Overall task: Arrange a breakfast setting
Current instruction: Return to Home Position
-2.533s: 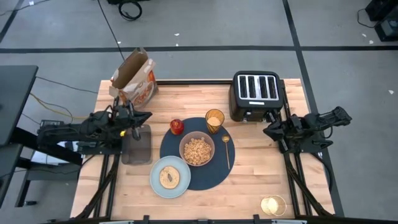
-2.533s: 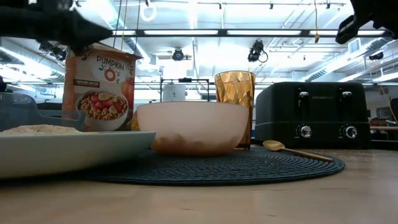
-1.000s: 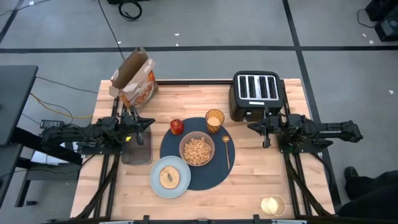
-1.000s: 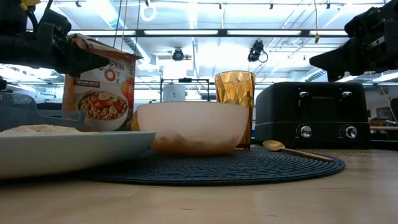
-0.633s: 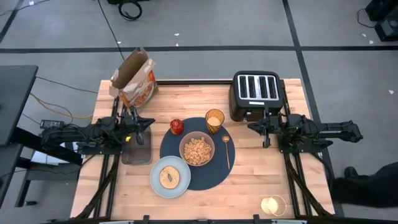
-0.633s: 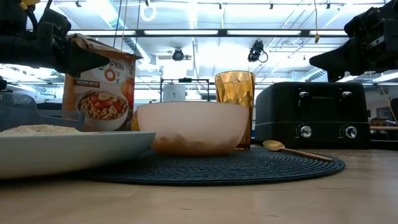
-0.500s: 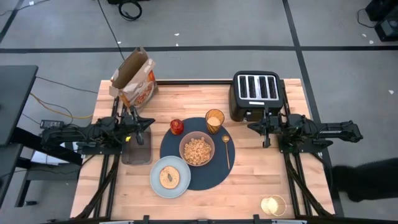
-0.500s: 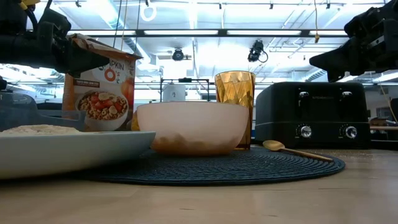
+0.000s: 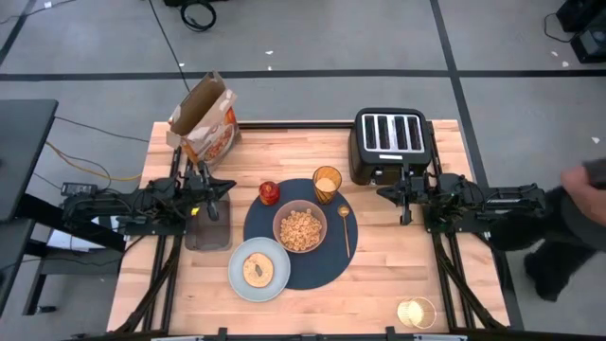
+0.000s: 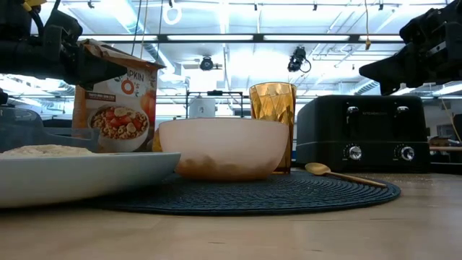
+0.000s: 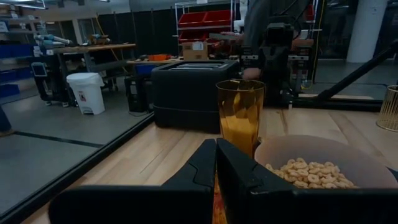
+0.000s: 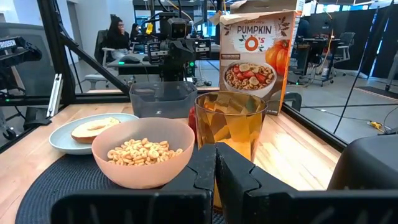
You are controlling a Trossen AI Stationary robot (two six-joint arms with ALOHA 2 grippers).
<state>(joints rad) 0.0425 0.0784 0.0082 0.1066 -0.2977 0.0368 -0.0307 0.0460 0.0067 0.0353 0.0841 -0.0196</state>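
A round navy placemat [image 9: 317,267] lies mid-table. A pink bowl [image 9: 300,227] of cereal stands on its middle, an amber cup [image 9: 327,183] on its far edge and a gold spoon [image 9: 346,230] on its right part. A red apple [image 9: 270,192] sits at its far-left rim. A pale blue plate [image 9: 237,279] bearing a bagel [image 9: 258,269] overlaps the mat's near-left edge. My left gripper [image 9: 225,186] is shut and level above the table, left of the mat. My right gripper [image 9: 383,192] is shut and level, right of it. Both are empty.
A black four-slot toaster [image 9: 391,144] stands at the far right, an open cereal box [image 9: 204,118] at the far left. A grey see-through container [image 9: 207,220] lies under my left gripper. A gold wire holder [image 9: 415,313] sits near right. A person [image 9: 568,223] stands beyond the right edge.
Both arms have moved lower. The person beyond the table's right edge has walked from its near corner toward the far side, and now stands behind my right arm.
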